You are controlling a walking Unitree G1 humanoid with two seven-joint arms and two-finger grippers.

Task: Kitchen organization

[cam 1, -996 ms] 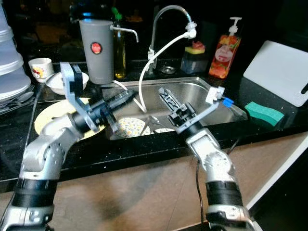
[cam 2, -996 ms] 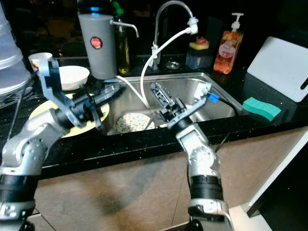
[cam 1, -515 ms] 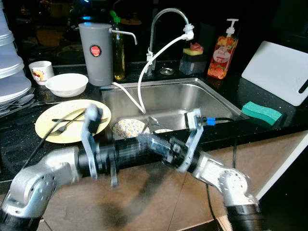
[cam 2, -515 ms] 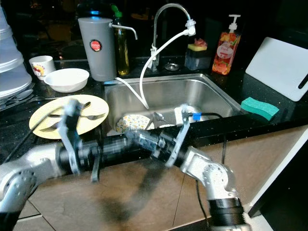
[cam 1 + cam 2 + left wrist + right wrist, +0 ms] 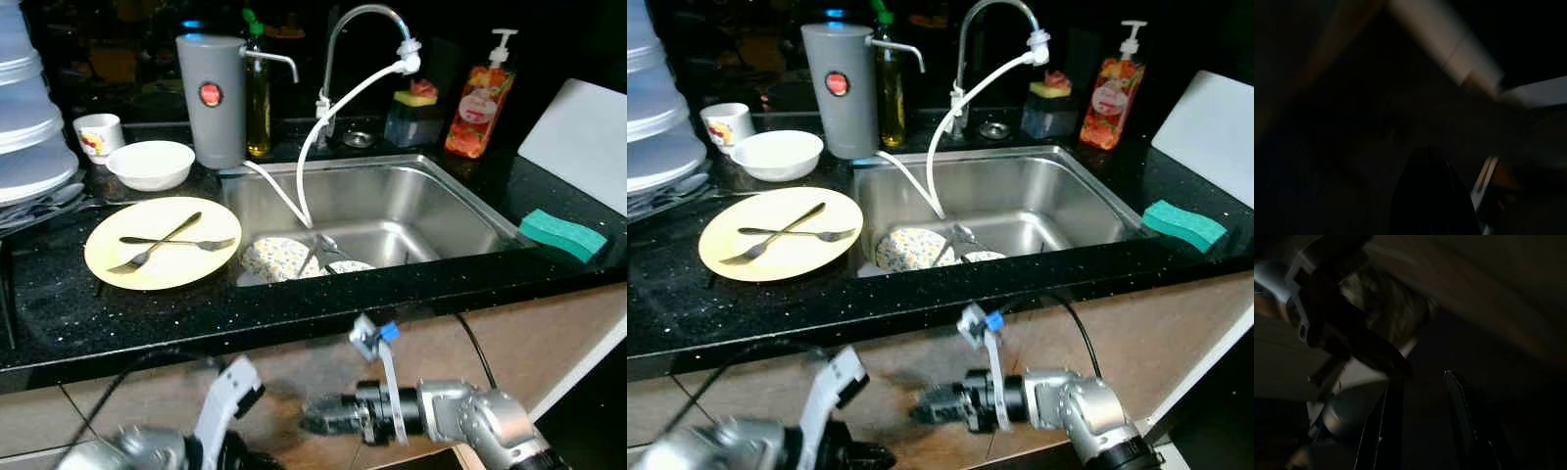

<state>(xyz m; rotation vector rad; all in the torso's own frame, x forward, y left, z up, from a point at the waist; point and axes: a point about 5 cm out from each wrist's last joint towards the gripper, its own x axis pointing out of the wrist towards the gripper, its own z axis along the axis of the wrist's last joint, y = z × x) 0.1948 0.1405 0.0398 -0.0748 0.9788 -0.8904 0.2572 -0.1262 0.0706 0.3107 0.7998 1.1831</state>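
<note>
A Unitree G1 stands at a dark kitchen bench (image 5: 59, 323) with both arms down below its edge, in front of the cabinet face. The right gripper (image 5: 318, 419) points across toward the robot's left, empty; its wrist view shows the fingers (image 5: 1459, 421) apart with a gap between them. The left gripper (image 5: 857, 452) sits low at the frame's bottom, and whether its fingers are apart or together cannot be told from these dark, blurred views. The work waits above: a yellow plate (image 5: 162, 264) carrying two forks (image 5: 162, 241) lies on the bench just beside the sink (image 5: 470, 211), where a patterned plate (image 5: 277, 260) and, apparently, a spoon rest under the white hose (image 5: 313, 147). The likely hazard is in raising the arms again: coming up so near the bench edge, a wrist or its cable (image 5: 473, 348) could catch the overhang, or a sweep could knock the forks off the plate
</note>
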